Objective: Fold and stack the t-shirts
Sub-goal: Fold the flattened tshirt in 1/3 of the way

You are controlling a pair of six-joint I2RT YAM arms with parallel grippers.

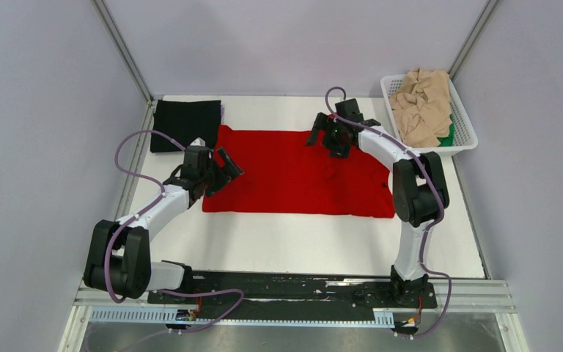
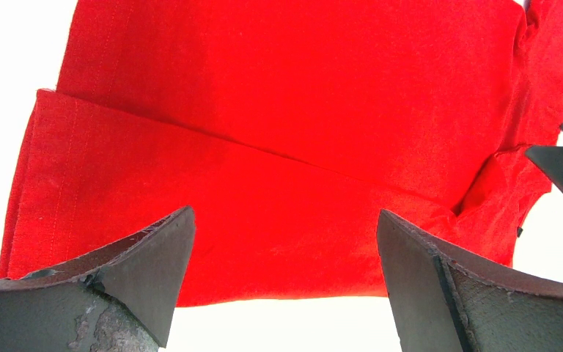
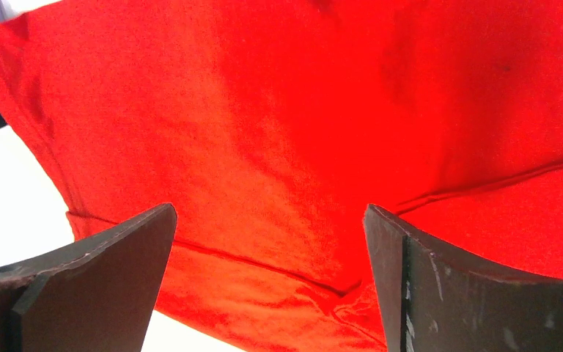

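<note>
A: Red t-shirt [image 1: 300, 172]. Where does it lie?

B: Spread flat mid-bench, long side running left to right, outline close to a rectangle. Both wrist views show a layer edge crossing the cloth. My judgement is that one flap is already turned in and the fold is only partly done.

A: The other shirts?

B: Black t-shirt [image 1: 185, 123] sits folded at the far left, its corner touching the red one. That is likely the start of the stack. The beige t-shirts [image 1: 424, 106] are heaped loose in the white basket [image 1: 471, 139] at the far right, with a bit of the green one [image 1: 450, 134] showing beneath them. They look unsorted and are probably waiting their turn.

A: Why are the arms where they are?

B: One arm is at the left end of the red cloth and the other at its far edge, which would suit lifting two edges together.

A: Left pincer [image 1: 229, 167]?

B: It is over the shirt's left end with its jaws spread wide. Nothing is between them, and I see no contact with the cloth.

A: Right pincer [image 1: 326, 141]?

B: It is over the far edge, right of centre, and is likewise fully spread and holding nothing. Red cloth fills the gap below. The tips are clear of it.

A: And the bench [image 1: 300, 242]?

B: White surface, bare strip nearest the arm bases.
</note>
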